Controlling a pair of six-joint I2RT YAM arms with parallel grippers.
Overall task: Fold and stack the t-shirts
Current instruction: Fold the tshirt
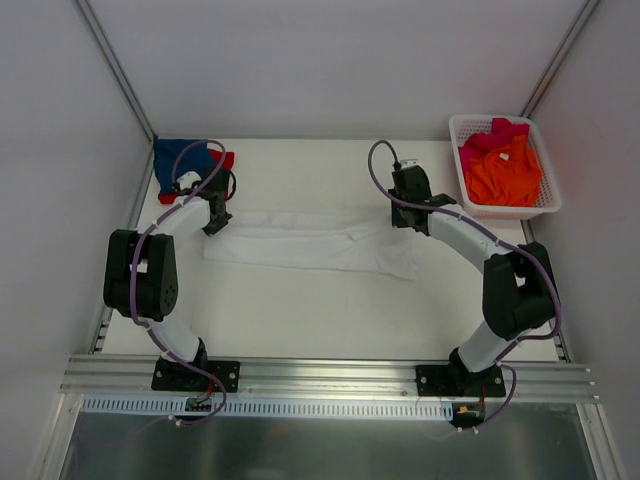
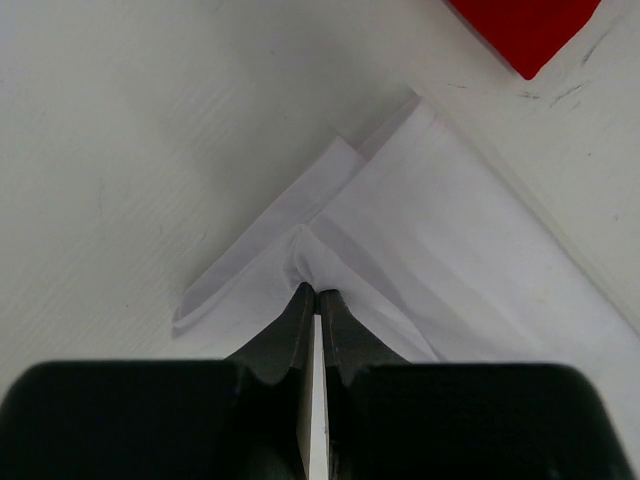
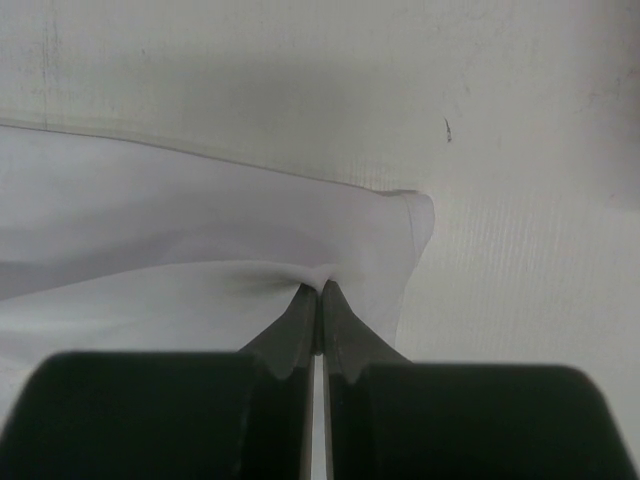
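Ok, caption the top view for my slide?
Left gripper and right gripper pinch opposite ends of the white t-shirt on the table.

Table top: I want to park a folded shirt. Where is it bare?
Bare: the near band between the white t-shirt and the arm bases, and the far strip between the blue t-shirt and the basket. Crowded: the middle, covered by that white shirt.

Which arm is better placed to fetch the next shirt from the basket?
Right. The basket sits at the far right, just beyond the right gripper; the left gripper is across the table. Both pinch the white shirt, so release first.
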